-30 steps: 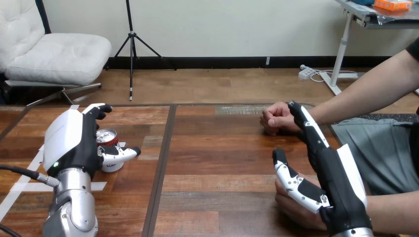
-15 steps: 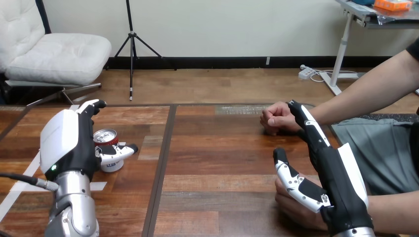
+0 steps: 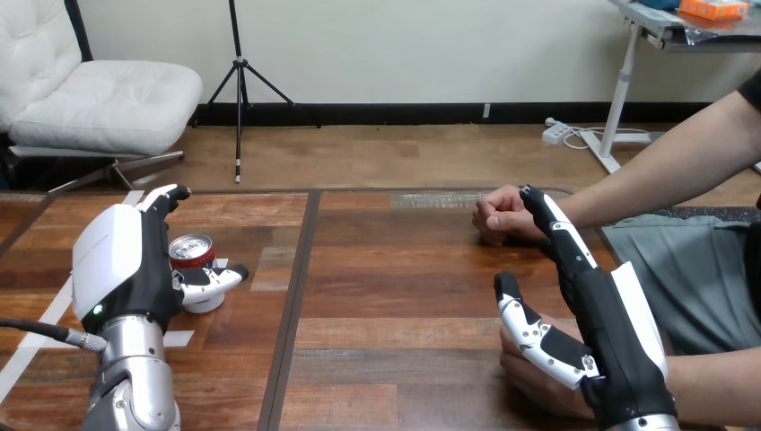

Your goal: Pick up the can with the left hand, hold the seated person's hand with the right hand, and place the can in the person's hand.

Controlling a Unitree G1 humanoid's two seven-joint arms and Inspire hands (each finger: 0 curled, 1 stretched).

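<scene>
Nearest, by the near right corner of the desk [image 3: 386, 296]: right robot hand [image 3: 619, 346], released, stretched straight with the thumb spread wide. Lies over the person's near hand [image 3: 529, 373], itself resting on the wood beneath thumb and palm. Covers rather than clasps: nothing curled round it, so probably lined up for a hold not yet made. Points away toward the far right edge.

Toward the near left edge, a little farther in: left robot hand [image 3: 121, 265], white back turned to the camera, still open beside the can [image 3: 190, 249]. Thumb laid across the can's near face, longer digits reaching past its far side, presumably to pinch from both sides before any lift. Can upright, base on the desk, beside white tape marks [image 3: 54, 314]; judged neither gripped nor raised.

Farthest, at the far right edge: the person's far hand [image 3: 501, 215], closed in a loose fist on the wood, just beside the right robot hand's tip; touching or apart, cannot tell. Well apart from the can, with the desk's whole middle between, hence a long carry rightward for the delivery.
</scene>
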